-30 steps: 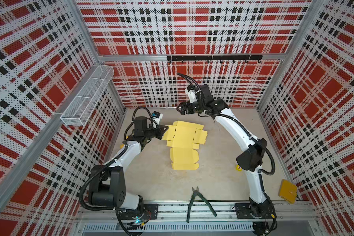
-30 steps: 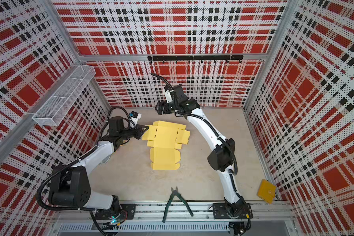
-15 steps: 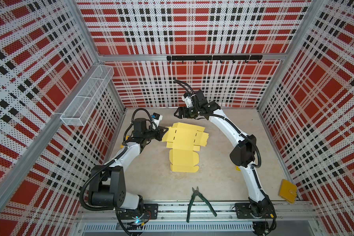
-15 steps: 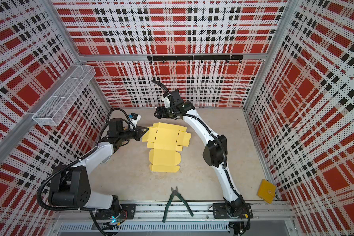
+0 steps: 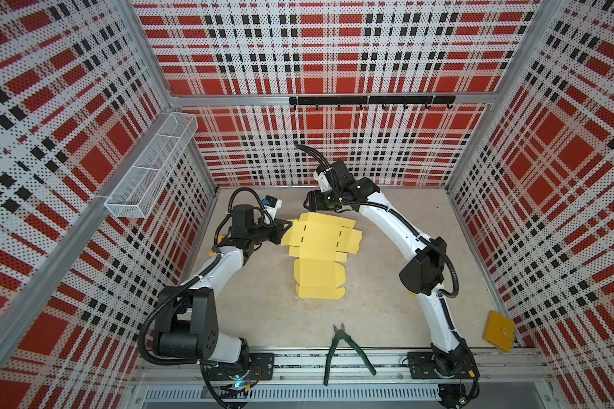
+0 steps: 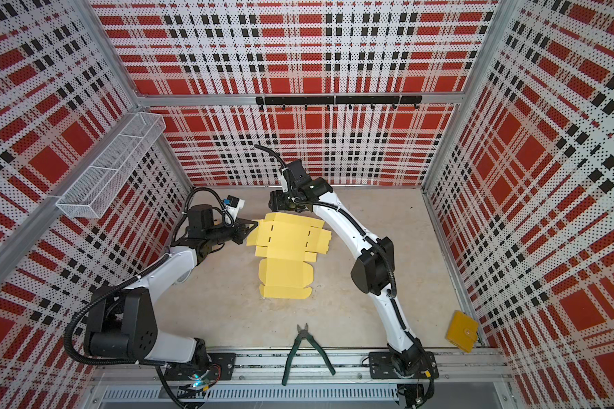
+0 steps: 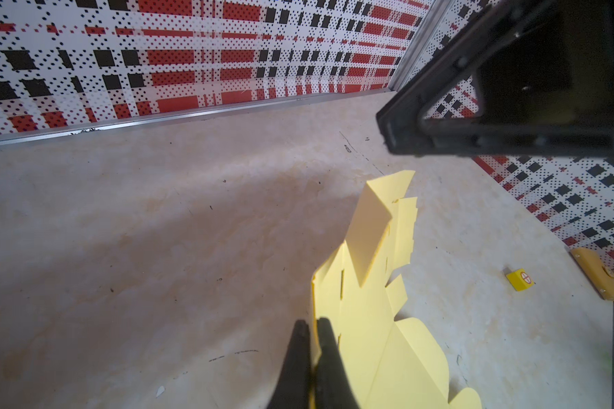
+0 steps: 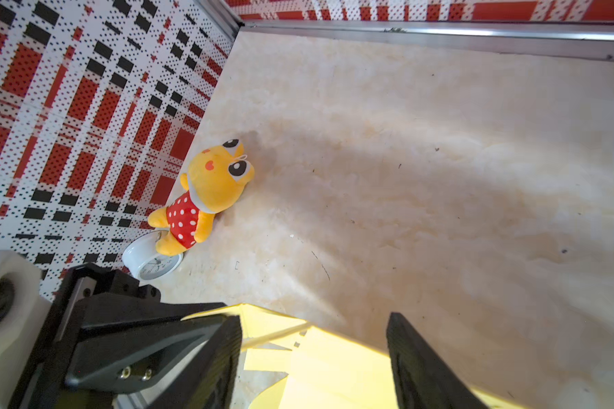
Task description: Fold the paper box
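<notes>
An early fold is judged to be under way. The paper box (image 5: pixel 319 244), lying at the centre of both top views, is being pinched at its left edge by the closed left gripper (image 7: pixel 312 327). The right gripper (image 8: pixel 314 329) is being held over the box's upper edge with its jaws apart. A grip on that flap is probably being called for next. Bare table (image 5: pixel 404 283) is being left free at right, though the back wall (image 5: pixel 387 166) is being approached closely.

Bright overhead light; both top views are sharp, though the red plaid perforated walls (image 5: pixel 68 106) bow at the edges. My arms (image 5: pixel 387 221) throw soft shadows on the beige marbled tabletop (image 8: pixel 440 177). Close up, my right gripper (image 8: pixel 313 318) blurs and the pale yellow cardboard paper box (image 8: pixel 334 371) washes out.
</notes>
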`<state>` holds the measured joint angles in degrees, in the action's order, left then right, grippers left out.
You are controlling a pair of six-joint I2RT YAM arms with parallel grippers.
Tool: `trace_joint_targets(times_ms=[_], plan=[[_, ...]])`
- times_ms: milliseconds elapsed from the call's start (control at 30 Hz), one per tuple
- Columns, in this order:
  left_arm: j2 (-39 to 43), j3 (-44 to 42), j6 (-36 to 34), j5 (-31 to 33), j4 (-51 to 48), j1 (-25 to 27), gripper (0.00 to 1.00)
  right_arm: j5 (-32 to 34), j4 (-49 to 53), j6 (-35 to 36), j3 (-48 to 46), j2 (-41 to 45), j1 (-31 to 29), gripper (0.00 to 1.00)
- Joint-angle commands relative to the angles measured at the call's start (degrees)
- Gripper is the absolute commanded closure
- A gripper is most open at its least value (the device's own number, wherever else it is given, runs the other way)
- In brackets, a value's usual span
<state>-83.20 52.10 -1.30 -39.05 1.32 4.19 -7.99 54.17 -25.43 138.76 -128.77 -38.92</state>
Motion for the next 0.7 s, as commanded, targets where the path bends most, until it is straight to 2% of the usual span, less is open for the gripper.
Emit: trace_joint_targets(times_ms=[0,67,200,433,667], plan=[[0.05,0.95,1.17,-1.29,1.65,-0.24,1.0,9.03,3.19,-6.79,1.33,2.5,-2.31,0.38],[0.01,0.9,1.39,-1.39,1.59,-0.24,1.0,11.12,1.89,-11.03,-0.67,2.6,-3.61,0.33],[-0.02,0.66,1.46,-1.64,1.59,-0.16,1.0,13.39,-3.49,-13.1,-3.64,3.05,-5.64,0.32],[0.0,0.62,1.64,-1.87,1.67,0.11,1.0,10.24,-0.42,-13.74,4.59,-3.12,-6.51,0.32],[0.33,0.56,1.89,-1.91,1.62,-0.02,1.0,11.03,-0.44,-13.56,-1.5,-1.37,-5.6,0.45]])
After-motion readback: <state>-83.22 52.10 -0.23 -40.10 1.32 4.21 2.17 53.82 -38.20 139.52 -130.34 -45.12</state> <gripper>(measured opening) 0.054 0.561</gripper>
